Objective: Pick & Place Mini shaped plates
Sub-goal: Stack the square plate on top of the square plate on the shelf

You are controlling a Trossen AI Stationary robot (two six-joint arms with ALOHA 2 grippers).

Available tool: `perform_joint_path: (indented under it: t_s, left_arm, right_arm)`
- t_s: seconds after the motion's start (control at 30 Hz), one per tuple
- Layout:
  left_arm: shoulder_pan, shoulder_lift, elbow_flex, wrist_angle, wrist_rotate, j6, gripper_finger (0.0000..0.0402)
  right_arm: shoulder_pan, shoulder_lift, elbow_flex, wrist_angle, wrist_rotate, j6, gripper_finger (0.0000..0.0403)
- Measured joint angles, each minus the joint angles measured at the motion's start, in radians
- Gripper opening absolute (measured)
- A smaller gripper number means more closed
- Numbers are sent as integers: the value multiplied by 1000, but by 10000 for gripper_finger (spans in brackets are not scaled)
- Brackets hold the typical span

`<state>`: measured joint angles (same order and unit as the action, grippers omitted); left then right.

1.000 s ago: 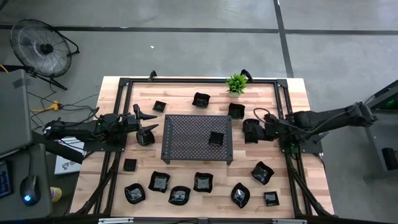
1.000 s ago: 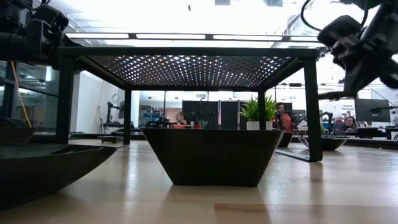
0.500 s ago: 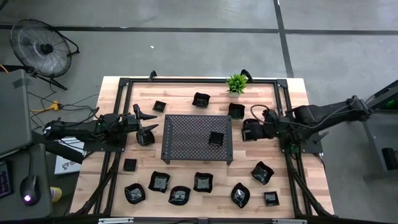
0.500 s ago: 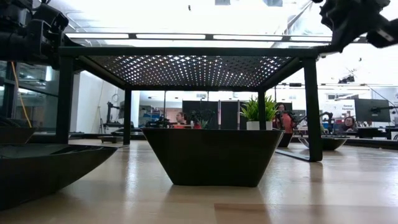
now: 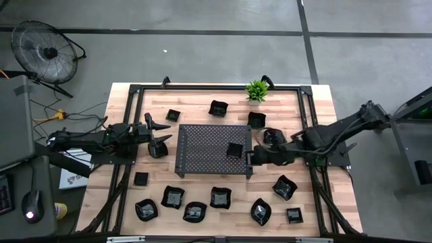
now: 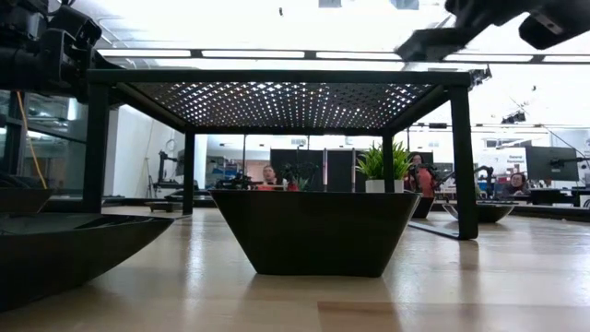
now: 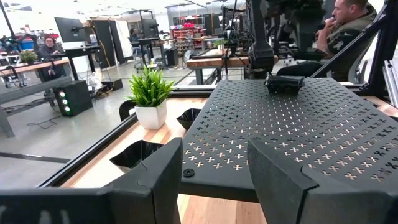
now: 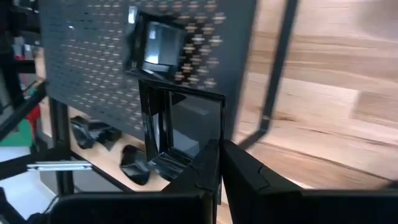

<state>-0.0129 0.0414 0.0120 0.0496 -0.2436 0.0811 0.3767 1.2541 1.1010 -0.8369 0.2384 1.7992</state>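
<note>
Now | right gripper (image 5: 251, 158) jaws gripping a plate (image 8: 180, 134), seemingly | left gripper (image 5: 160, 133) jaws open | no writing legible

Overhead view straight down, table-level view across, two wrist views, all sharing the perforated tray (image 5: 214, 150).

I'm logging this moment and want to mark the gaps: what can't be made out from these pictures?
- High view: whether the right gripper holds a plate; too small and dark at the tray edge.
- Right wrist view: a glossy square plate sits past the shut fingers; contact is unclear.
- Low view: the tray top is unseen from below.
- Left wrist view: the plate on the tray is too far off to tell its shape.
</note>
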Motion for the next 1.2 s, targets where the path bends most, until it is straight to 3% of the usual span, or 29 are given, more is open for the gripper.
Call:
perform_joint_path:
  t_s: [0.4,0.8,1.2]
  left_arm:
    - [0,0,0,0,0,0,176]
    - [0,0,0,0,0,0,176]
    - [0,0,0,0,0,0,176]
  right_arm:
    - [-32,160,98,126,40,10,11]
    - [-116,169,99,162,42,8,11]
    - [-122,182,99,161,25,85,11]
